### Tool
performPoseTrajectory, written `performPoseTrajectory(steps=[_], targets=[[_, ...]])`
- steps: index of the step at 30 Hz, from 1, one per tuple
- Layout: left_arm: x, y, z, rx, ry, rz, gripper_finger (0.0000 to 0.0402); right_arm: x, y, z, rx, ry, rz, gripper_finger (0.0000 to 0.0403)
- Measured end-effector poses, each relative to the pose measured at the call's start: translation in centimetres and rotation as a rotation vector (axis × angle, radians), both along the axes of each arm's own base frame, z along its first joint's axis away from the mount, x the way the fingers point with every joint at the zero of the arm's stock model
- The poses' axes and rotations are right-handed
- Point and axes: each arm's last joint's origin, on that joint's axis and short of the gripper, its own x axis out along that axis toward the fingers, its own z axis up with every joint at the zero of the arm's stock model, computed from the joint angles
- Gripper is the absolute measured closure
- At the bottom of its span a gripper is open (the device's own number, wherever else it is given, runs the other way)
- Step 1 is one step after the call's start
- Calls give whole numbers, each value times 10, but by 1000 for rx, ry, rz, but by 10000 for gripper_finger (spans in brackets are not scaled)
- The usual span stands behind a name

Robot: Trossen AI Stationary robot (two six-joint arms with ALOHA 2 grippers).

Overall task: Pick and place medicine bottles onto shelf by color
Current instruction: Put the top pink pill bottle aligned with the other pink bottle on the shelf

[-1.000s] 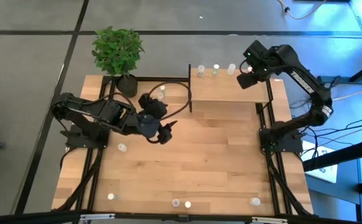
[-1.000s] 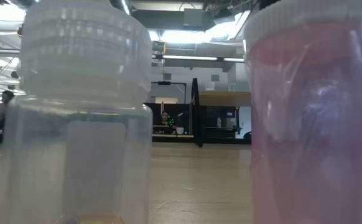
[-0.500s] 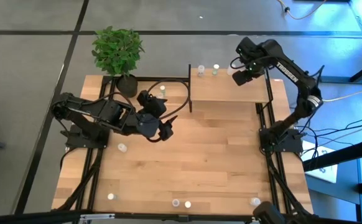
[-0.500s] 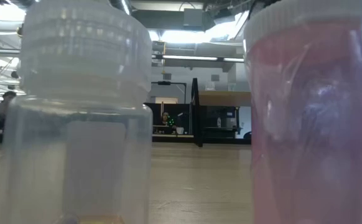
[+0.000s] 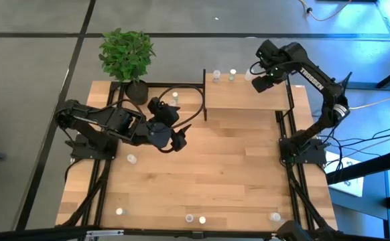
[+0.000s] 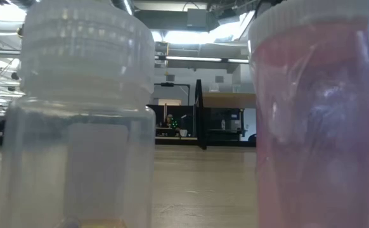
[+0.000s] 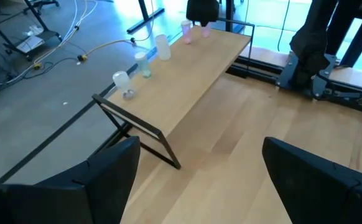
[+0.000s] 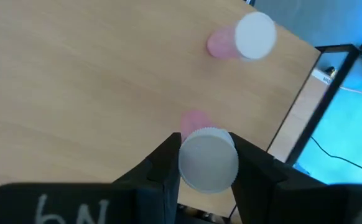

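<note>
Right gripper (image 8: 207, 163) clenched on pink bottle (image 8: 208, 159), moved inward along shelf (image 5: 242, 98) far edge since a second ago; I place next. Left gripper (image 5: 179, 142) released, idle.

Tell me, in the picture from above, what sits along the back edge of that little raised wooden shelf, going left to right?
White-capped bottle → green-tinted bottle → white bottle → the right arm's fingers, closed on a pink bottle with a white cap.

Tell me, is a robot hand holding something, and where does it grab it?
The right hand holds a pink medicine bottle by its white cap, above the shelf. The left hand is open, holding nothing.
</note>
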Motion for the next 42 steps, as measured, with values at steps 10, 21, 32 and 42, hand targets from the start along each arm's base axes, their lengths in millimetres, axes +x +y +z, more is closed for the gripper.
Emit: performPoseTrajectory(steps=[10, 21, 32, 42], targets=[[0, 2, 0, 0, 1, 5, 67, -28, 35, 2, -67, -78, -55, 286], [2, 8, 0, -1, 3, 22, 67, -24, 32, 6, -129, -193, -60, 286], [2, 7, 0, 0, 3, 21, 67, -8, 12, -17, -49, -107, -60, 286], [2, 7, 0, 0, 4, 20, 67, -5, 6, -25, -45, -54, -72, 286]])
